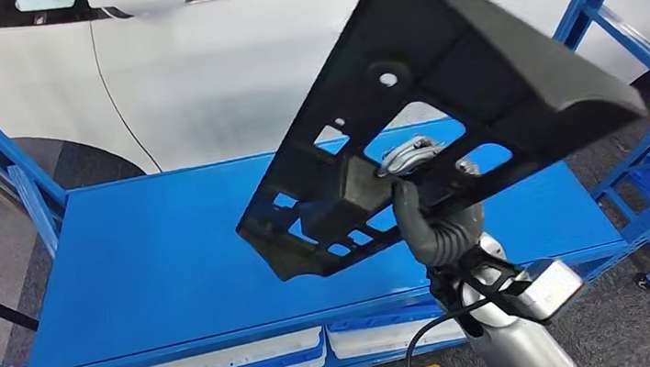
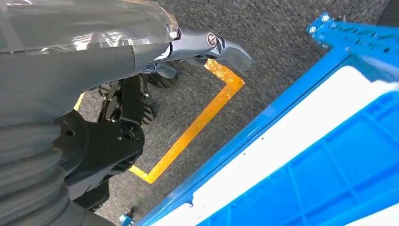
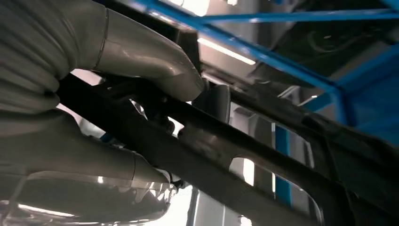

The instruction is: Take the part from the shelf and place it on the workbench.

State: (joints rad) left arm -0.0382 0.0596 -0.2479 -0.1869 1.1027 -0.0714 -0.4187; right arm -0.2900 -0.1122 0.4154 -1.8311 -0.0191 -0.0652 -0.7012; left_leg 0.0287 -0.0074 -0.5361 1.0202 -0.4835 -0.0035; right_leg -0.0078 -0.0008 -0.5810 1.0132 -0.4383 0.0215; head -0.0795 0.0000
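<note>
Fingers [image 1: 415, 193] of my right hand [image 1: 431, 217] are wrapped around a rib of the black part [image 1: 440, 87], holding it up in the air. From my head view the part is a flat, roughly triangular plastic frame with cut-out windows and a round hole, tilted so its broad end rises toward 1 o'clock and its narrow corner drops toward 8 o'clock. It hangs above the blue shelf [image 1: 162, 248] without touching it. My right wrist camera shows my thumb [image 3: 150, 61] pressed over one dark bar of the part [image 3: 244, 165], with blue frame bars behind.

My left hand [image 2: 202, 47] hangs low beside the shelf's blue edge [image 2: 263, 136], above grey carpet and a yellow floor marking [image 2: 197, 127]. Its fingers hold nothing; whether they are spread or curled I cannot tell.

Behind the shelf, toward 12 o'clock, stands a white car body [image 1: 225, 66]. White trays [image 1: 222, 363] sit on the lower level at 6 o'clock.
</note>
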